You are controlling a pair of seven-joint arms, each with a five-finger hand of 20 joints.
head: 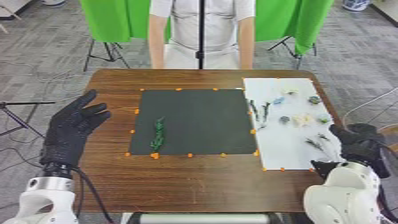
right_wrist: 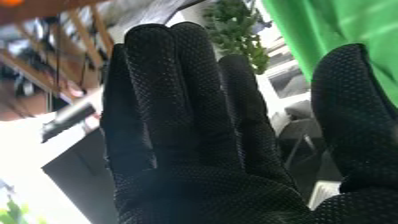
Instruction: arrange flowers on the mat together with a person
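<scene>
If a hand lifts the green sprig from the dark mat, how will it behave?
The green sprig looks slender and leafy, so it is probably light and may bend somewhat. With leaves along its length, it seems unlikely to roll.

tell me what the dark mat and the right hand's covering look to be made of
The dark mat looks like matte paper, card or felt: flat, evenly dark, no shine; which one is unclear. The right hand wears a matte black glove, probably knitted fabric, judging by its fine dotted mesh.
</scene>
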